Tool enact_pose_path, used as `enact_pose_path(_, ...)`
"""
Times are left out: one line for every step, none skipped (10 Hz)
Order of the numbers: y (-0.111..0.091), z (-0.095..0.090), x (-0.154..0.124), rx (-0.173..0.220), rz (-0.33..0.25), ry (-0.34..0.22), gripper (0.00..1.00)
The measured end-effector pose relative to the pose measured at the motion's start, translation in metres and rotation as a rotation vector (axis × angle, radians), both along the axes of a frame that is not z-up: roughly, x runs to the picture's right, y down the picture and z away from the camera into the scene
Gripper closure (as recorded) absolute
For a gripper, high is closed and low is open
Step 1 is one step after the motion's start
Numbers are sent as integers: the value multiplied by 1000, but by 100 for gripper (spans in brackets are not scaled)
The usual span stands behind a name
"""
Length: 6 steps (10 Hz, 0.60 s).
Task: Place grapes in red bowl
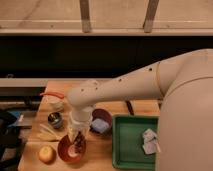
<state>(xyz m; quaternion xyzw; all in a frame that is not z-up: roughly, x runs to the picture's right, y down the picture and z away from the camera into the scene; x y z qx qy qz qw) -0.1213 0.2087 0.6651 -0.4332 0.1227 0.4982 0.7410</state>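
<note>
The red bowl stands near the front left of the wooden table. My gripper points straight down over the bowl's right side, hanging from the white arm that reaches in from the right. It is open and has let go of the grapes, a small dark bunch lying inside the bowl.
A yellow-orange fruit lies left of the red bowl. A dark purple bowl with a blue-grey item stands right of the gripper. A green tray holds white scraps. A metal can and pale yellow strips lie behind.
</note>
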Motion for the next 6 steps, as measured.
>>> enact_pose_path(-6, 1, -2, 10, 2, -4, 20)
enact_pose_path(-13, -4, -7, 27, -3, -12, 20)
enact_pose_path(-17, -9, -12, 42, -5, -18, 20)
enact_pose_path(-23, -14, -15, 64, -3, -20, 20)
enact_pose_path(-34, -20, -17, 101, 3, -16, 20)
enact_pose_path(-43, -26, -18, 128, 17, -11, 20)
